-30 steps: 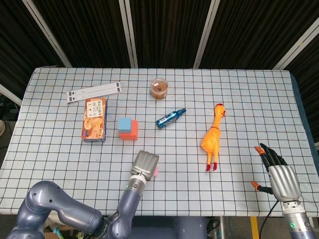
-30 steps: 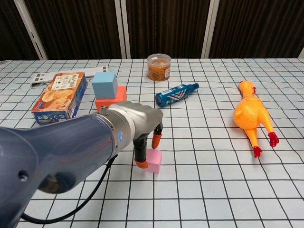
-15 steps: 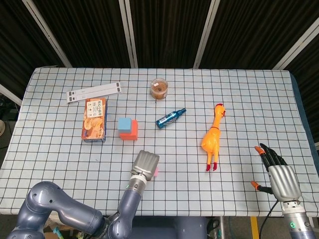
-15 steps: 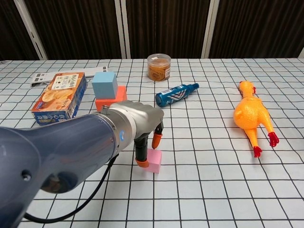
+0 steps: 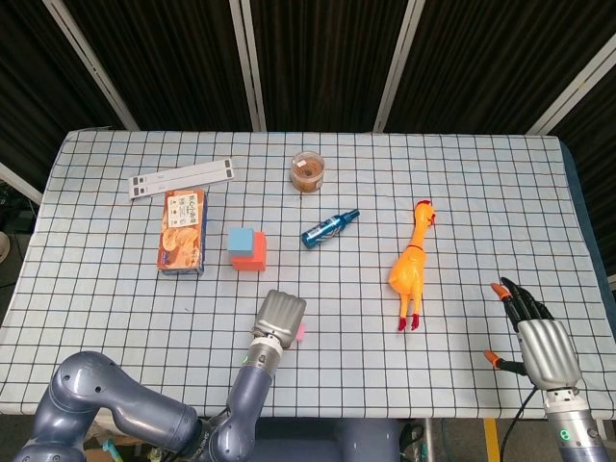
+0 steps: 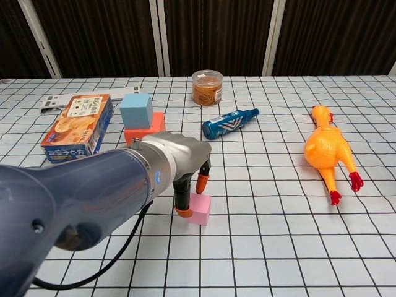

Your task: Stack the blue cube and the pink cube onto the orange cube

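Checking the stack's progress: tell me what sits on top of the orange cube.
The blue cube sits on the orange cube, covering most of its top. The pink cube lies on the table by the left hand.

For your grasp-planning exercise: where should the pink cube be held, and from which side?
Grip the pink cube across two opposite vertical faces, coming from above. It sits flat with open cloth around it, and the left hand already has fingertips close beside it.

The blue cube (image 6: 137, 110) sits squarely on the orange cube (image 6: 146, 130), which is wider, on the table's left half. The pink cube (image 6: 200, 208) lies flat on the table nearer the robot, well apart from that stack, its top partly hidden from above.
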`<action>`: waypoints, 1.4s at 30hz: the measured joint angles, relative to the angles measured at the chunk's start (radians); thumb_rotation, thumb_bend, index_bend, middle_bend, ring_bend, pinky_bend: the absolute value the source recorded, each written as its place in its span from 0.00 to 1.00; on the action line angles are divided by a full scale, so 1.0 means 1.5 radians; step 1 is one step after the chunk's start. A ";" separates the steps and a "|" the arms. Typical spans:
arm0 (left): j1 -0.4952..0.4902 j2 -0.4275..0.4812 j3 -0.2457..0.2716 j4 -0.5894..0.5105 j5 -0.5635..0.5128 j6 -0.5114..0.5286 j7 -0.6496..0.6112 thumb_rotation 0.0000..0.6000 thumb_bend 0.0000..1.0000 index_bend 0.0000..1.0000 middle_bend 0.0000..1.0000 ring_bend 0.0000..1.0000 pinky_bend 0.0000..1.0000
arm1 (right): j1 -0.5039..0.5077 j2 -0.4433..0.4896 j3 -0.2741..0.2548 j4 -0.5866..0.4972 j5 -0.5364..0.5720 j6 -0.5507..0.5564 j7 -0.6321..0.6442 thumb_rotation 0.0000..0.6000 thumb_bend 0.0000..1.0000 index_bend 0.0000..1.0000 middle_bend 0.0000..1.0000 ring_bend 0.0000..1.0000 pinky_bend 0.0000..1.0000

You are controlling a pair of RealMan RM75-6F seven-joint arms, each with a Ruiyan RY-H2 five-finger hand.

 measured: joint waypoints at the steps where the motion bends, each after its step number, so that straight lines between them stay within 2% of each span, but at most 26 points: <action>1: 0.000 0.000 0.000 0.000 0.000 0.000 0.000 1.00 0.28 0.46 1.00 0.81 0.78 | 0.000 0.000 0.000 0.000 0.000 0.000 0.000 1.00 0.16 0.11 0.07 0.13 0.25; 17: 0.006 0.005 -0.004 -0.006 0.003 0.004 0.005 1.00 0.29 0.47 1.00 0.81 0.79 | 0.000 0.000 0.000 0.001 0.001 -0.001 0.002 1.00 0.16 0.11 0.07 0.13 0.25; 27: 0.018 0.051 -0.031 -0.051 -0.005 0.026 0.004 1.00 0.32 0.48 1.00 0.81 0.79 | 0.001 0.000 -0.001 0.000 -0.001 -0.002 -0.001 1.00 0.16 0.11 0.07 0.13 0.25; 32: 0.022 0.080 -0.063 -0.074 -0.022 0.034 0.000 1.00 0.33 0.48 1.00 0.81 0.79 | 0.001 -0.001 -0.001 0.000 0.001 -0.003 -0.004 1.00 0.16 0.11 0.07 0.13 0.25; 38: 0.019 0.122 -0.119 -0.105 -0.045 0.060 0.004 1.00 0.33 0.48 1.00 0.81 0.79 | 0.001 -0.002 -0.001 0.000 0.002 -0.004 -0.006 1.00 0.16 0.11 0.07 0.13 0.25; 42: 0.012 0.161 -0.174 -0.129 -0.071 0.086 0.011 1.00 0.33 0.48 1.00 0.81 0.79 | 0.001 -0.003 -0.002 -0.001 0.001 -0.005 -0.009 1.00 0.16 0.11 0.07 0.13 0.25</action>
